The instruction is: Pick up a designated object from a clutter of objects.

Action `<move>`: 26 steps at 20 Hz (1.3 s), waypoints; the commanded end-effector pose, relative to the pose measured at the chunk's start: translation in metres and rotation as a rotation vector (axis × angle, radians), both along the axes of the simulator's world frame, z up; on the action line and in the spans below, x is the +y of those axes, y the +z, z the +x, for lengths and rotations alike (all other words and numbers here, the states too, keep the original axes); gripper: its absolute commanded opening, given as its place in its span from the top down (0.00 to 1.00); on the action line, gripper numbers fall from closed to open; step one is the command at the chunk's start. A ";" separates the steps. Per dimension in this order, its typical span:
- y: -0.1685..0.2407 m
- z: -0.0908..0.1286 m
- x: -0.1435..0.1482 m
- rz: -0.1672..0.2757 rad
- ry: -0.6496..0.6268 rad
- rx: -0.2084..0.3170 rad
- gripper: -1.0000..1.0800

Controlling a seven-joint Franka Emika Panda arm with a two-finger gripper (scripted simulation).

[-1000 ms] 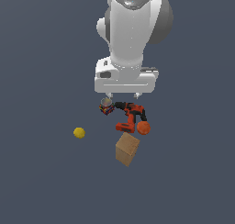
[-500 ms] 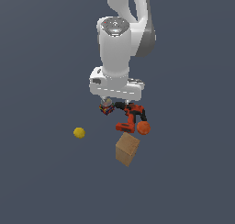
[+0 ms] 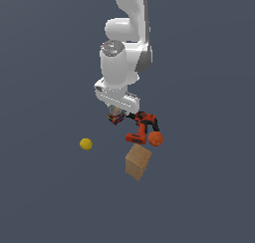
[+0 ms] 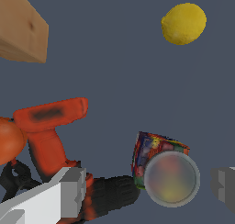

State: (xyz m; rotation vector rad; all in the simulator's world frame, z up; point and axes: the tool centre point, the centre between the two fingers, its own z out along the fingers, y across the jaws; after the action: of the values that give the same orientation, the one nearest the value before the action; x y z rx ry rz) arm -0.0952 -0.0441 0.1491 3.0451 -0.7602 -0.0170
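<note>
The main risk is the drill (image 4: 55, 140): its dark front end lies just beside the cube (image 4: 153, 154), close to one finger (image 4: 69, 191) of the end effector (image 4: 149, 186). If the end effector descends slightly off line, that finger could catch the drill's nose and knock the cube aside, or close on both things at once. A tilted cube could also slip out as the fingers meet on an edge rather than flat faces.

The end effector's fingers stand apart, one on each side of the cube, with nothing clamped between them. In the exterior view the end effector (image 3: 116, 112) hangs right above the cube (image 3: 116, 119).

The cube is small, covered in little red, blue, yellow and black squares, and sits slightly skewed. A round blurred disc in the wrist view hides part of it. The cube lies beside the drill, opposite the orange ball (image 3: 156, 139), and well apart from the yellow ball (image 3: 85, 144) and box (image 3: 138, 162).
</note>
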 end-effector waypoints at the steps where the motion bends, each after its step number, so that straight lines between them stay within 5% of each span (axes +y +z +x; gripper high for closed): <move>1: -0.013 -0.015 -0.007 0.000 -0.065 -0.004 0.04; 11: -0.039 -0.051 -0.019 -0.001 -0.211 -0.011 0.04; 26: -0.061 -0.054 -0.020 -0.002 -0.221 -0.011 0.04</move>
State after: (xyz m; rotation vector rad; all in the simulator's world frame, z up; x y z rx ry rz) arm -0.1489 -0.0642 0.0932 2.9453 -1.0913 -0.0002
